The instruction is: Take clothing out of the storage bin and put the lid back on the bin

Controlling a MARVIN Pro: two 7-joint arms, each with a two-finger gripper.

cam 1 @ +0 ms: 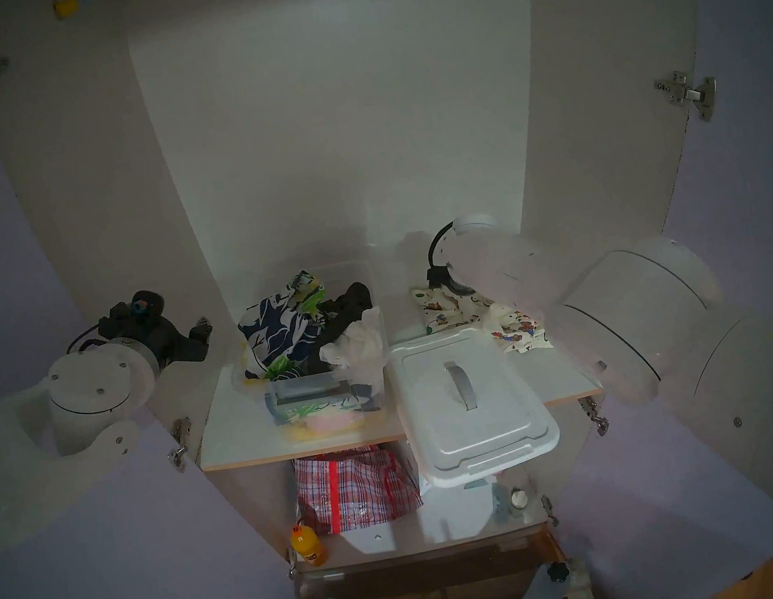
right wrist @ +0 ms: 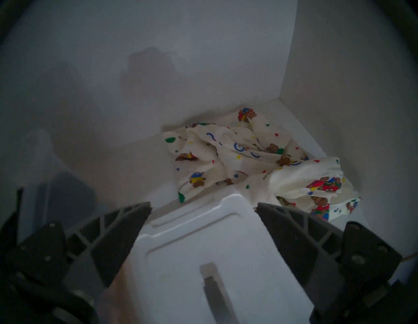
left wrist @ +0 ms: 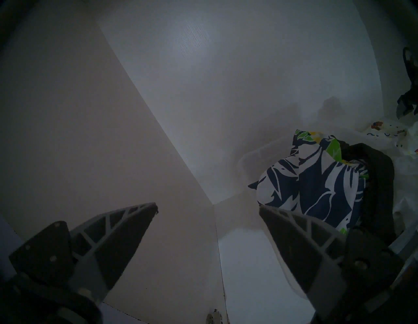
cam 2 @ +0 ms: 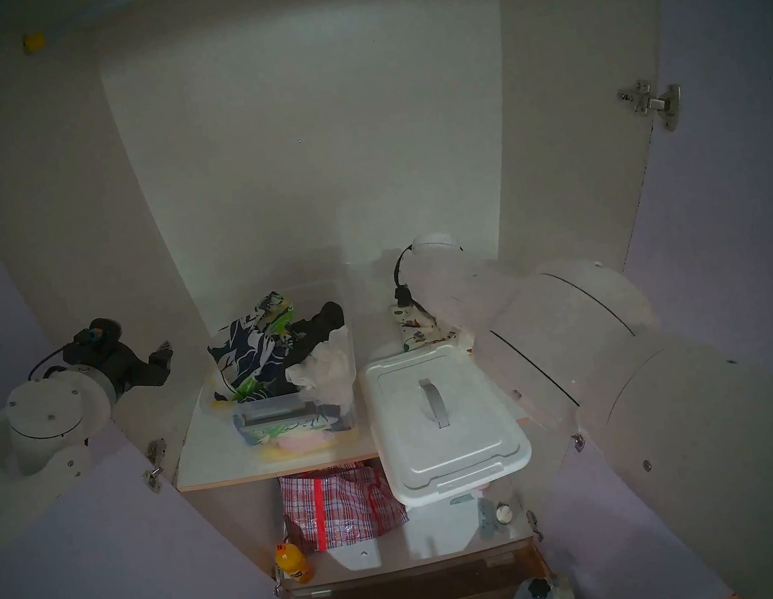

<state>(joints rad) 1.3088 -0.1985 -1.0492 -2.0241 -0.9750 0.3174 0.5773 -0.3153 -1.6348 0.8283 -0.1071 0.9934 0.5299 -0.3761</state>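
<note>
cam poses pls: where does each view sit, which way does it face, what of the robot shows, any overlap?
Head stereo left: on the head, looking down into the cupboard at the storage bin and lid; both arms show.
Head stereo right: nearly the same picture.
Left wrist: beside the bin, facing the cupboard's back corner; left tool open, empty.
Right wrist: over the lid, facing the clothing in the right back corner; right tool open.
Shared: the leaf-print cloth shows in the head and left wrist views.

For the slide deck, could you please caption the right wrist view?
Open right gripper above the white lid, cartoon-print garment crumpled in the shelf corner beyond.
</note>
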